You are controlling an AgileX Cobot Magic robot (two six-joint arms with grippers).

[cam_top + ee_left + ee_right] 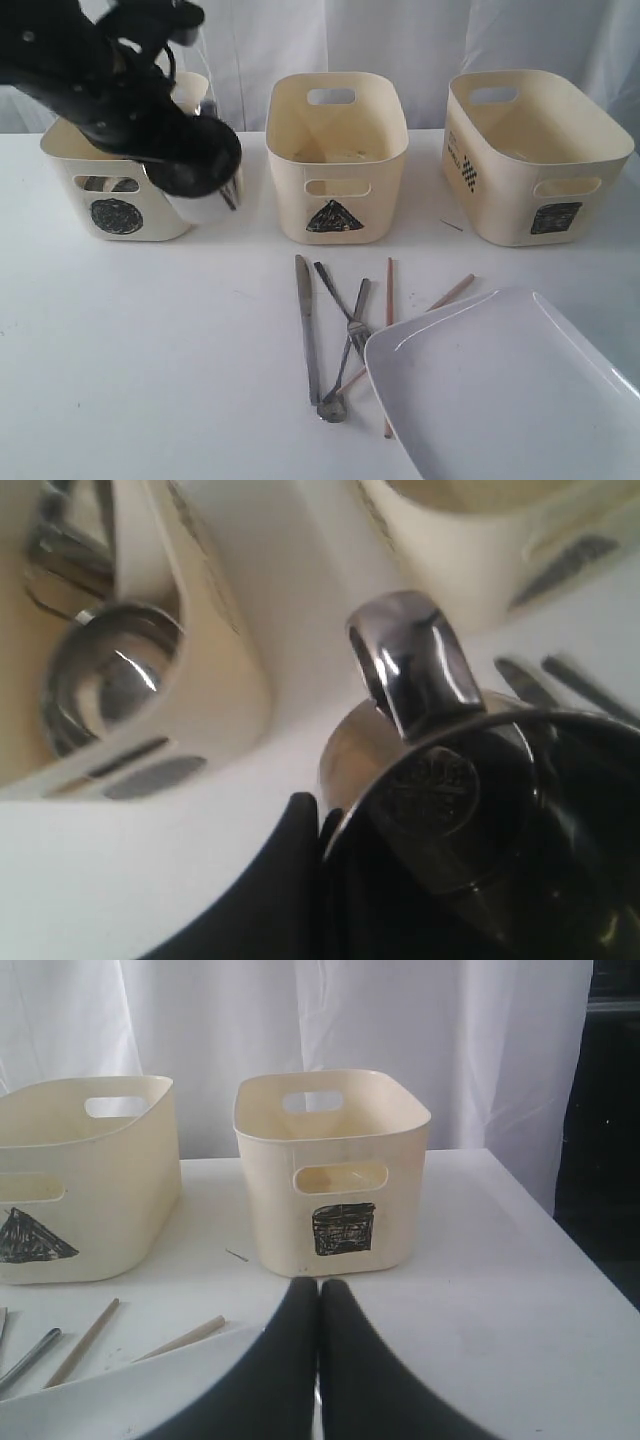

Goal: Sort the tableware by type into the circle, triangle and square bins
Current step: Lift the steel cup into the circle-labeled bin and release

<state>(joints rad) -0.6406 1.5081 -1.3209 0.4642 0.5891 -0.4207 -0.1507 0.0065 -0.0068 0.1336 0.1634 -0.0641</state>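
We judge the sorting partly done: a steel vessel (105,680) already sits in the circle bin (115,215), and our left gripper (325,830) is pinched on the rim of a steel mug (410,660) just beside that bin's right wall, toward the table's back-left corner. Left to sort are the knife (305,320), fork (357,325), spoon (333,408) and chopsticks (389,300) mid-table before the triangle bin (335,215), and the white plate (510,390) at the front-right corner, near the square bin (530,215). Our right gripper (318,1360) hangs by the plate, fingers pressed together, empty. The table (150,350) is plain white, and a white curtain (420,40) hangs behind.
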